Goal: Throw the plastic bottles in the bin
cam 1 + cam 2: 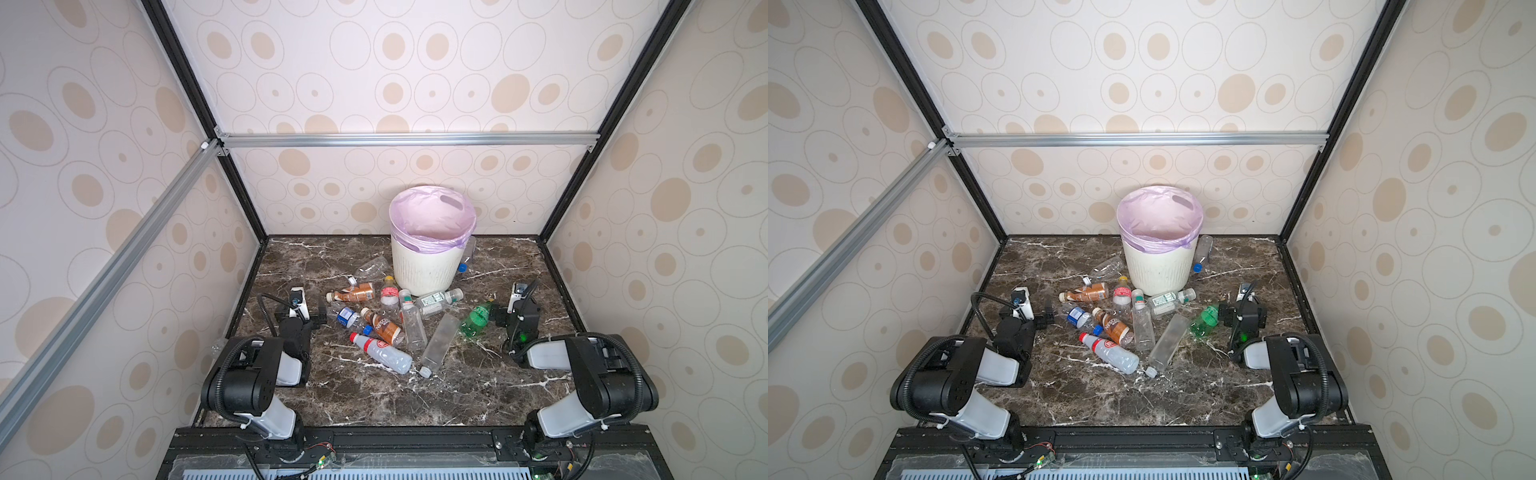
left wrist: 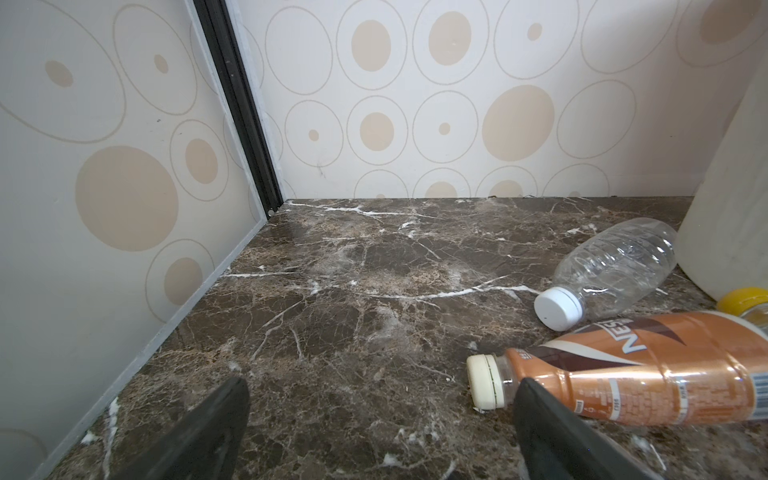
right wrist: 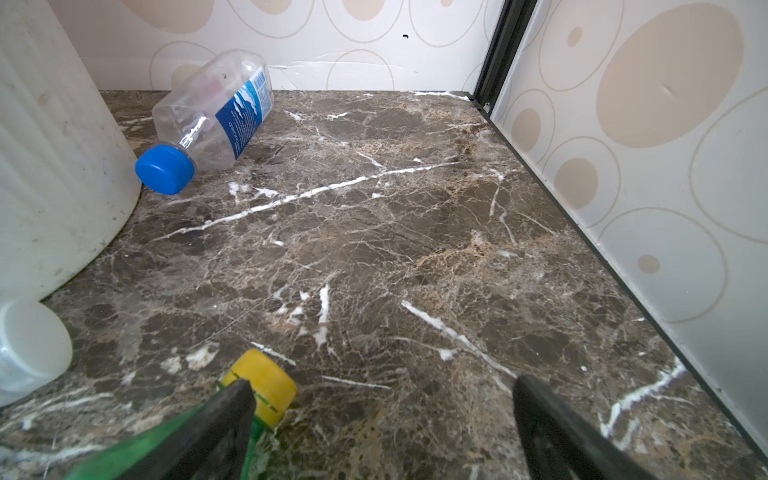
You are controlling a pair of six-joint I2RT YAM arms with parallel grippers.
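Observation:
The off-white bin (image 1: 428, 266) (image 1: 1158, 266) with a lilac liner stands at the back middle. Several plastic bottles lie on the marble in front of it, among them a brown-orange one (image 1: 353, 293) (image 2: 644, 374), a red-white one (image 1: 384, 353), a clear one (image 2: 615, 270) and a green one (image 1: 476, 320) (image 3: 137, 453). A blue-capped bottle (image 3: 212, 120) leans by the bin's right side. My left gripper (image 1: 307, 309) (image 2: 382, 386) is open and empty, one finger near the brown-orange bottle's cap. My right gripper (image 1: 515, 309) (image 3: 382, 386) is open and empty, one finger over the green bottle's neck.
Patterned walls enclose the marble table (image 1: 457, 395) on three sides, with black frame posts in the back corners. Both arms' bases sit at the front edge. A white-capped bottle (image 3: 29, 349) lies close to the bin near the right gripper.

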